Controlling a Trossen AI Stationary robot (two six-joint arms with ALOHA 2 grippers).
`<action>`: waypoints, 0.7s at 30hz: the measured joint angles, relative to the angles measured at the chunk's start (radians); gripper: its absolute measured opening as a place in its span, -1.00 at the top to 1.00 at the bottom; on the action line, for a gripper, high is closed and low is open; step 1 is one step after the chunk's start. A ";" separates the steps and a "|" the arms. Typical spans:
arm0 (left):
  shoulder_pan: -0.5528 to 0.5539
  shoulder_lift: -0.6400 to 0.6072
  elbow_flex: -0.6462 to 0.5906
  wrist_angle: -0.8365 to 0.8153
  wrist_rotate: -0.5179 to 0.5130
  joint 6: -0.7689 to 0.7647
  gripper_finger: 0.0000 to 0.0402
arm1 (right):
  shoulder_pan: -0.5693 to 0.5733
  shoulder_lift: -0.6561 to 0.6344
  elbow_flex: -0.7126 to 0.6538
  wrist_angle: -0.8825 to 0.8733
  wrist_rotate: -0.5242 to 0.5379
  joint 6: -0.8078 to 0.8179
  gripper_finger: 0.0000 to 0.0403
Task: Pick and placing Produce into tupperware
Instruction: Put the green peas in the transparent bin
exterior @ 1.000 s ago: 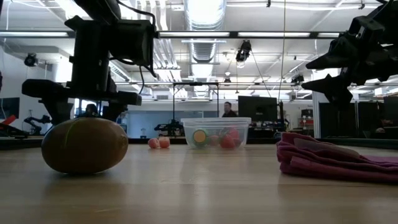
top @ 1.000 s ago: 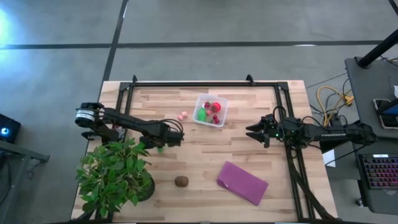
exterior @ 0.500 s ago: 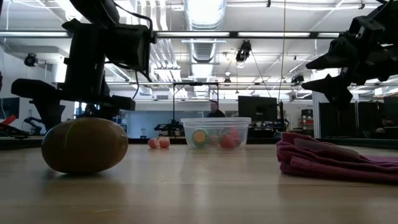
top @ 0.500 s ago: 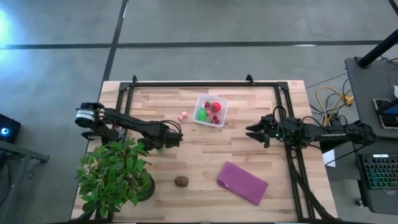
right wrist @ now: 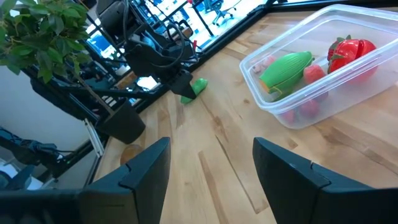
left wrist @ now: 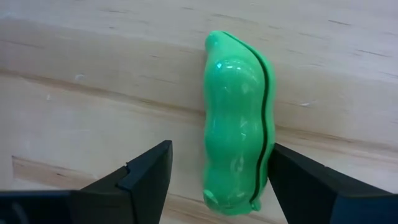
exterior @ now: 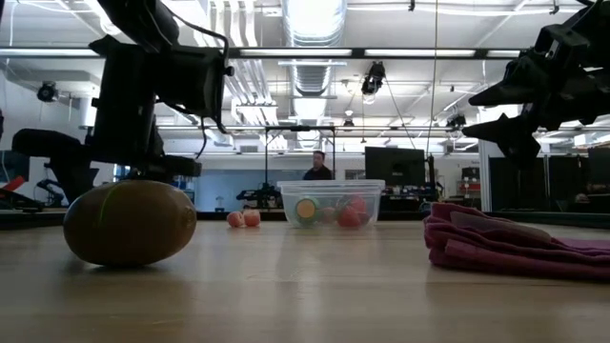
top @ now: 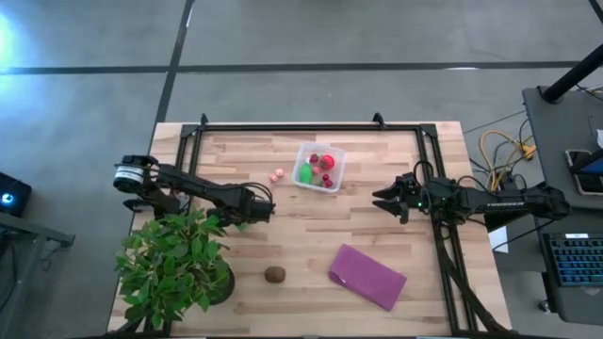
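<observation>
Left claw [left wrist: 219, 180] narrower (around pea pod [left wrist: 239, 121])

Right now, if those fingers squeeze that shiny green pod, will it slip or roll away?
It may well slip: the green pod looks like smooth, glossy hard plastic, and its sides bulge. It seems stiff rather than squashy, since a seam runs down it like a moulded shell. Lying flat on the wooden table between the left gripper fingers, it looks elongated, so probably rocks more than rolls.
</observation>
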 joint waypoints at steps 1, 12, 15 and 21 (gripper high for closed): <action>0.000 -0.001 -0.002 0.005 -0.001 0.000 -0.19 | 0.000 0.000 0.000 0.000 0.000 0.000 -0.09; 0.000 -0.001 -0.003 0.015 -0.020 0.007 -0.19 | 0.000 0.000 0.000 0.000 0.000 0.000 -0.09; 0.000 -0.001 -0.003 0.020 -0.024 0.004 -0.19 | 0.000 0.000 0.000 0.000 0.000 0.000 -0.09; 0.003 -0.001 -0.003 0.033 -0.029 0.002 -0.13 | 0.000 0.000 0.000 0.000 0.000 0.000 -0.09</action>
